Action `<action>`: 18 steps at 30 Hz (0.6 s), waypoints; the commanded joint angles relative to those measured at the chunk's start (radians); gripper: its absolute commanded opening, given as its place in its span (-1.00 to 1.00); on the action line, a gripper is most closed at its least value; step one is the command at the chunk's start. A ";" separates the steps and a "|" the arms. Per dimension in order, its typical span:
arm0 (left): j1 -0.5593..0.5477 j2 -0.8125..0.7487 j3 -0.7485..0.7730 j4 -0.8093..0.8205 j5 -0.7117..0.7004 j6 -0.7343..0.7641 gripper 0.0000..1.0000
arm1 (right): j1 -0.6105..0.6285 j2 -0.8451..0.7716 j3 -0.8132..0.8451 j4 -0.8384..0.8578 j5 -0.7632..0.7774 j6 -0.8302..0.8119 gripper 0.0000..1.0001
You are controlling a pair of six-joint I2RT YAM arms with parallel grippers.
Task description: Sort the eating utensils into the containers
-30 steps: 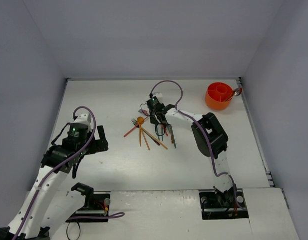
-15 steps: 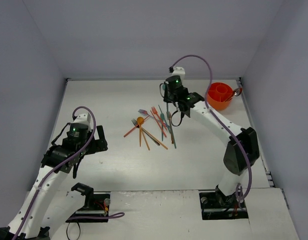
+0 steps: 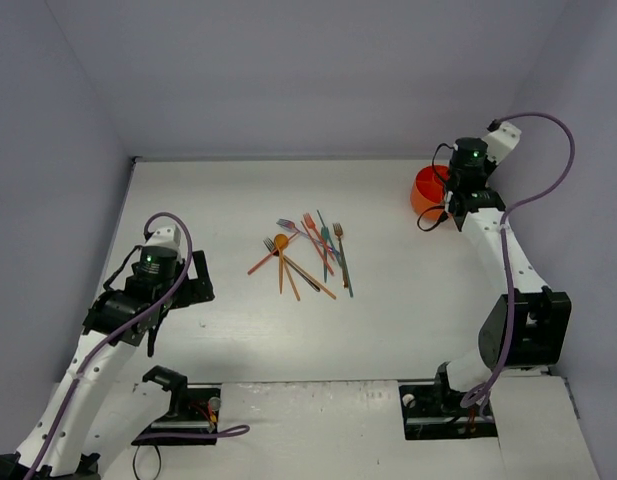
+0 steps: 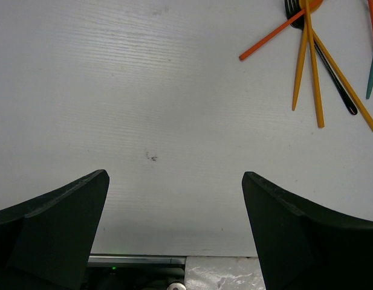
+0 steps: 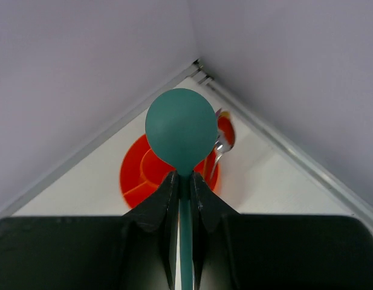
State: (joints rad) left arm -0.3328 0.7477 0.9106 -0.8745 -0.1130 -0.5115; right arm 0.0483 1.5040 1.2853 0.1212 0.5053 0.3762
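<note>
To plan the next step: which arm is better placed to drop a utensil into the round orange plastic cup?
Right. The right gripper is shut on a teal round-bowled spoon near the round orange plastic cup; the left gripper hangs open and empty, far from it.

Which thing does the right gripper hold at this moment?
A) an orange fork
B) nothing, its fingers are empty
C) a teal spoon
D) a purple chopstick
C: in the right wrist view, the right gripper is closed on the thin handle of a teal spoon, whose round bowl sticks out in front of the fingers, with the orange container behind it.
</note>
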 commanded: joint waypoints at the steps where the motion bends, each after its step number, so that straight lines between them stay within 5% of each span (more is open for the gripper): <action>1: -0.005 0.012 0.042 0.027 -0.031 0.010 0.81 | -0.077 0.029 -0.009 0.235 0.091 0.021 -1.00; 18: -0.005 0.051 0.024 0.035 -0.039 0.015 0.82 | -0.113 0.345 0.041 0.644 0.095 -0.094 -1.00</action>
State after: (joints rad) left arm -0.3328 0.7726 0.9104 -0.8733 -0.1333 -0.5079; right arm -0.0704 1.8386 1.2713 0.5562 0.5711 0.3120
